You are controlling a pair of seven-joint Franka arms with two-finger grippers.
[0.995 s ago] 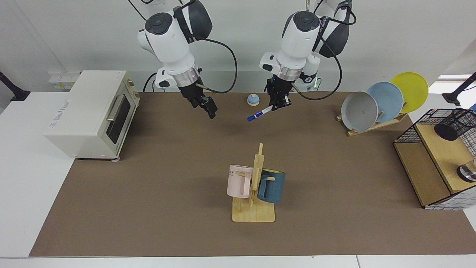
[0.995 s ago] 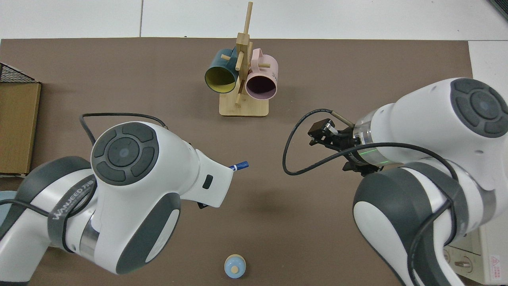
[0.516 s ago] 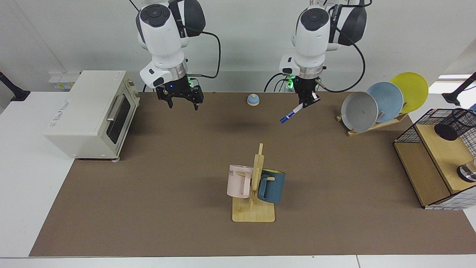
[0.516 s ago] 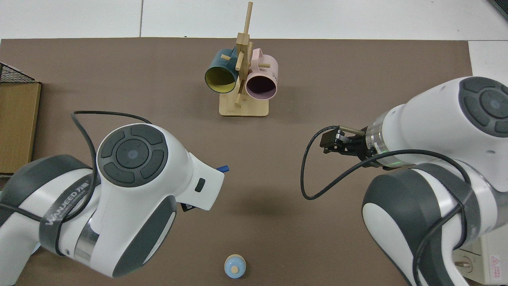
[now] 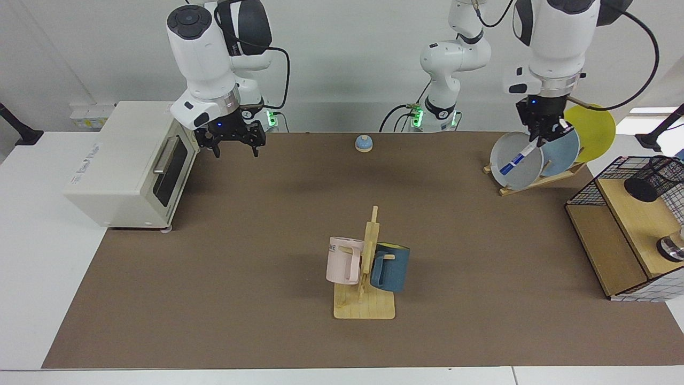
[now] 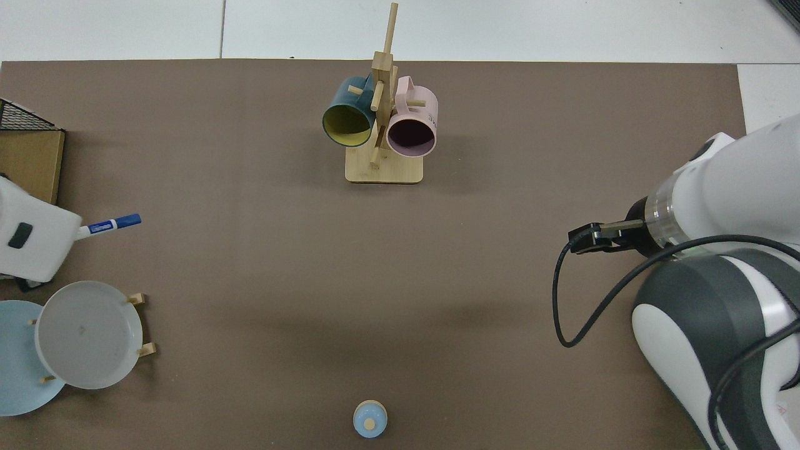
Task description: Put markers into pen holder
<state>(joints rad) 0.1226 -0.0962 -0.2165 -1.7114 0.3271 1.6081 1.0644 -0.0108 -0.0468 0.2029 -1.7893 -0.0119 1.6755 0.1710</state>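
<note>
One white, blue-capped whiteboard marker (image 5: 519, 156) hangs tilted, clamped in left gripper (image 5: 541, 140) before grey plate (image 5: 507, 166); right gripper (image 5: 233, 145), fingers spread, waits well apart.

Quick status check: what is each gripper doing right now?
Left gripper: shut on the marker, held in front of the plates.
Right gripper: open, empty, waiting beside the toaster oven.

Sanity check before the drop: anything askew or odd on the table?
Nothing stands out. The left claw holds the blue-capped white marker tilted, in front of the plates; the black mesh pen holder stands upright on the wire rack.
</note>
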